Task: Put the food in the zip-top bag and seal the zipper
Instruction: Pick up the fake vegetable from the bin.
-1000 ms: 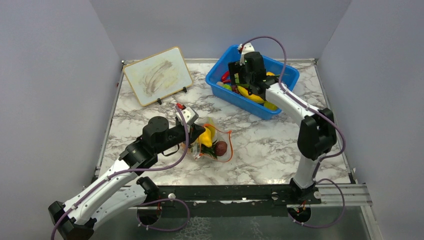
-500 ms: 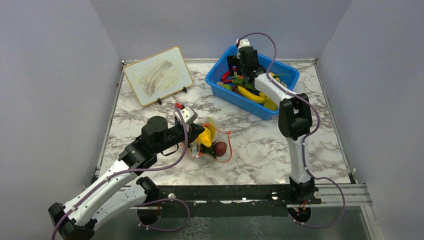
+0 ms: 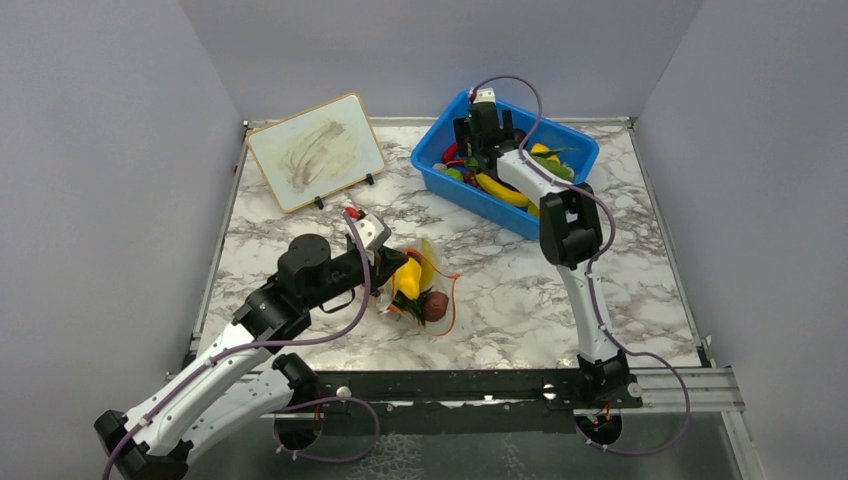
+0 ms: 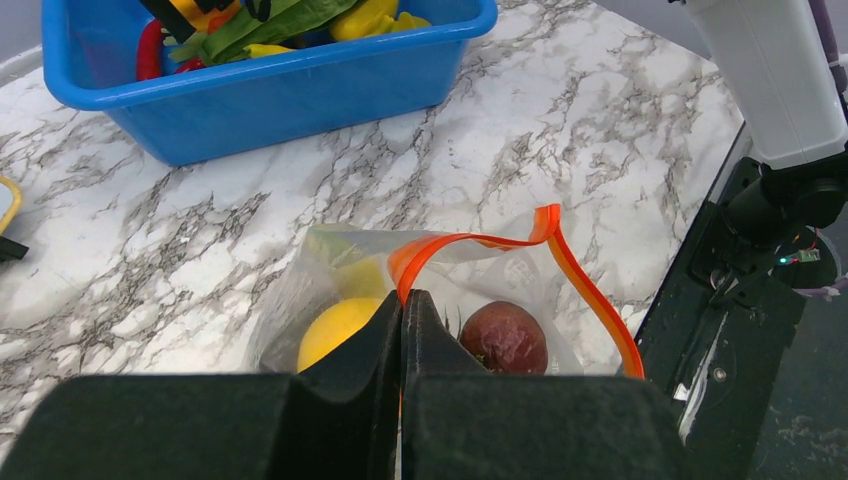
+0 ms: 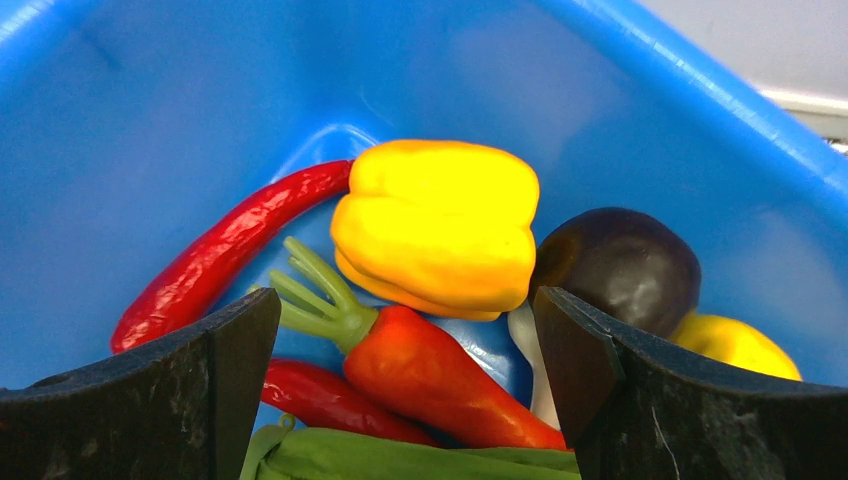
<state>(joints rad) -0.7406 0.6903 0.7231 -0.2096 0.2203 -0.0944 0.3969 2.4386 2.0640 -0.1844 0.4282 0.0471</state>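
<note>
The clear zip-top bag [image 3: 425, 290] lies on the marble table's near centre, holding a yellow fruit [image 4: 335, 325], a dark red-brown round fruit [image 4: 503, 338] and some green. My left gripper [image 3: 385, 272] is shut on the red-orange zipper [image 4: 470, 245] at the bag's mouth edge; the strip arches up in a loop and the mouth is open. My right gripper [image 3: 478, 140] is open and empty, low inside the blue bin [image 3: 440, 175]. Between its fingers [image 5: 407, 300] lies an orange carrot [image 5: 440, 375], with a yellow pepper [image 5: 435, 225], a red chili [image 5: 215, 260] and a dark round piece [image 5: 620, 260] beyond.
The blue bin at the back right also holds yellow bananas [image 3: 500, 190] and green leaves. A small whiteboard [image 3: 315, 152] stands on clips at the back left. The black frame rail [image 4: 740, 290] runs close to the bag's near side.
My right arm has reached further to the bin's back-left corner and dropped lower. My left gripper has pulled the bag slightly toward the near-left, still pinching the strip.
</note>
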